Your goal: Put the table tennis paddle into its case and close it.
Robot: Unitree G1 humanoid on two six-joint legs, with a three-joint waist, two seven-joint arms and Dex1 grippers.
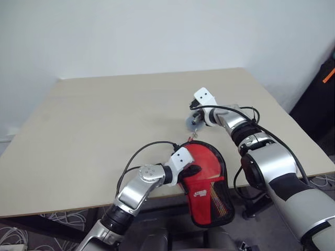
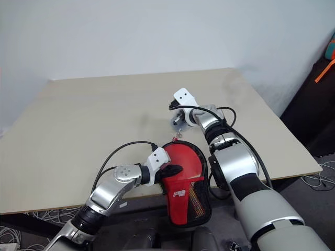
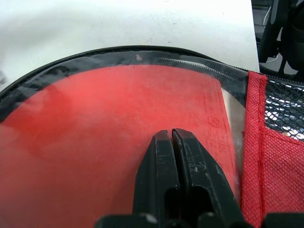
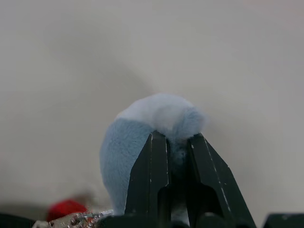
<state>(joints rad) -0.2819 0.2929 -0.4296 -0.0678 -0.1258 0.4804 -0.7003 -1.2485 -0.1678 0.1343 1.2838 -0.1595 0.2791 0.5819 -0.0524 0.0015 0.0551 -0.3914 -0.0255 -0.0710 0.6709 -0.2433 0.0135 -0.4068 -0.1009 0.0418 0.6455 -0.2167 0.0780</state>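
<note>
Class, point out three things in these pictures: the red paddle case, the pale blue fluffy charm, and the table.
case [image 1: 205, 172], left eye view: red outer cover.
pale blue fluffy charm [image 4: 142, 130], right wrist view: its rounded body.
table [image 1: 94, 120], left eye view: bare top.

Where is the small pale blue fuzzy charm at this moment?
The blue fuzzy charm is pinched in the right gripper, held above the table just beyond the red case at the near edge.

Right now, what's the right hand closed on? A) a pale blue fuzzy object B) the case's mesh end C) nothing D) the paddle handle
A: in the right wrist view the right hand pinches a pale blue fuzzy object, held above the table, away from the red case.
</note>
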